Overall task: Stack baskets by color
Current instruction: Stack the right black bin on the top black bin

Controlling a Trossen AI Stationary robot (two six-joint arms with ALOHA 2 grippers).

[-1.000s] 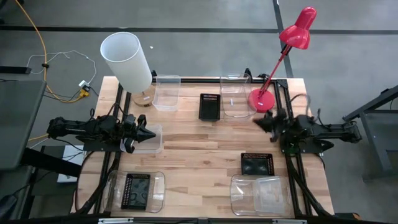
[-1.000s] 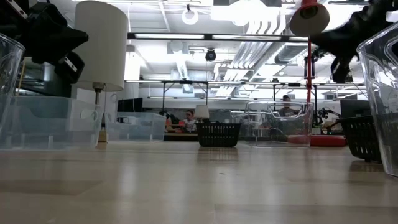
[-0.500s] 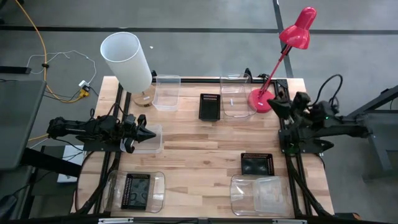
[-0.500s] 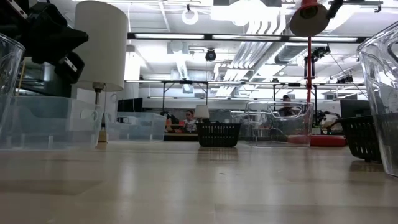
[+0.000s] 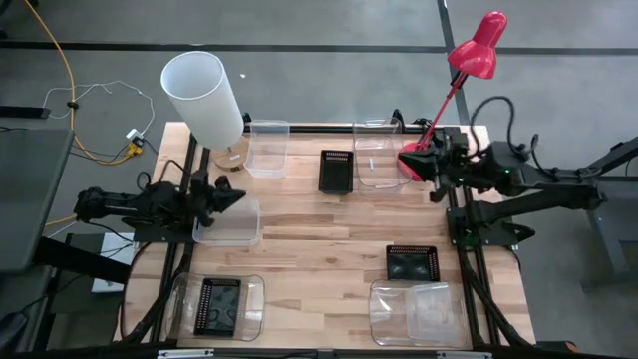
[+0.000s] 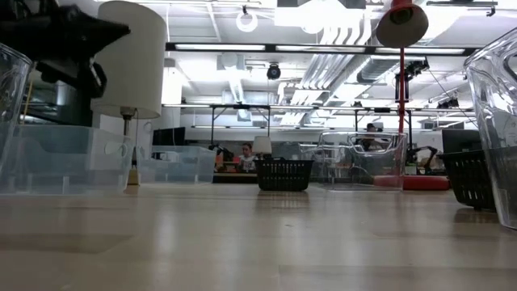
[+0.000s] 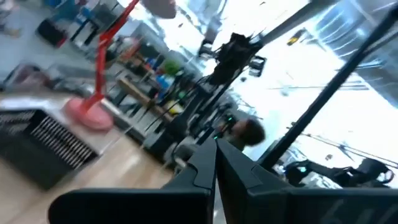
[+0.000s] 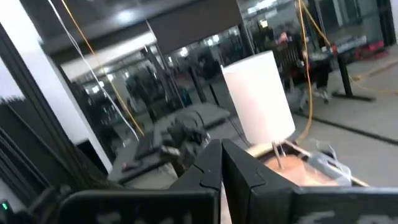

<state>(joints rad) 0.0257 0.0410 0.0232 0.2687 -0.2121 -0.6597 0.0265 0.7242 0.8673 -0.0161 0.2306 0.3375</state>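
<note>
Baskets lie spread over the wooden table. At the far side stand a clear one (image 5: pixel 267 148), a black one (image 5: pixel 336 171) and a clear tub (image 5: pixel 377 155). A frosted one (image 5: pixel 231 224) rests at the left edge. Near the front are a black basket inside a clear tub (image 5: pixel 219 304), a lone black basket (image 5: pixel 412 263) and another clear tub (image 5: pixel 417 312). My left gripper (image 5: pixel 239 195) is shut, hovering over the frosted basket's far end and touching nothing. My right gripper (image 5: pixel 414 166) is shut, raised high over the red lamp's base.
A white cylindrical lampshade (image 5: pixel 202 97) stands at the far left corner. A red desk lamp (image 5: pixel 451 90) stands at the far right, its base (image 5: pixel 411 158) under my right gripper. The table's middle (image 5: pixel 319 234) is bare wood.
My right gripper has risen high off the table's right edge and moved toward the far side, over the lamp base, rolling a little, still shut. My left gripper has tipped its tips upward and rolled, staying over the frosted basket. No basket has moved.
</note>
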